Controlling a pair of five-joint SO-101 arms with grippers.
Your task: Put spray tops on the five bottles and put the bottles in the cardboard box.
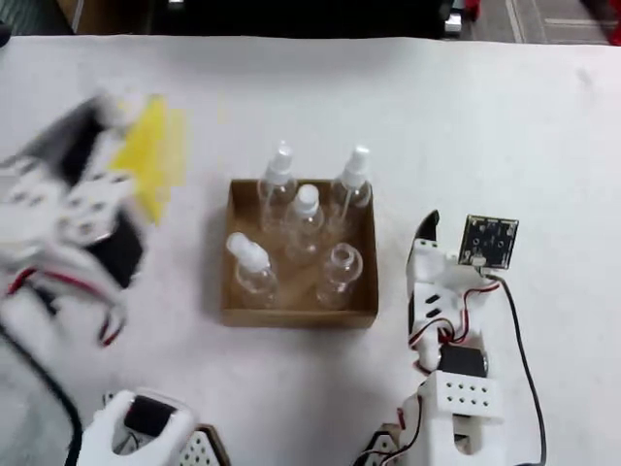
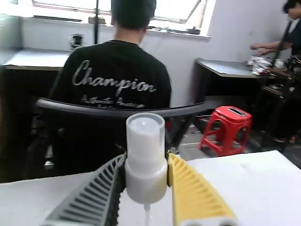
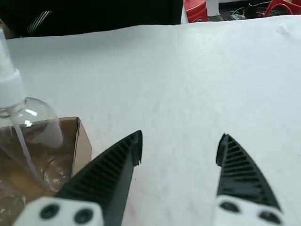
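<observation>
Left wrist view: your left jaws pinch a white plastic spray top (image 2: 146, 160); right wrist view: your right jaws gape beside the brown cardboard box (image 3: 83, 141).

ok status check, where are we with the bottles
Left tool shut on spray top. Right tool open beside box. Five bottles in it; uncapped bottle hemmed by capped ones.
</observation>
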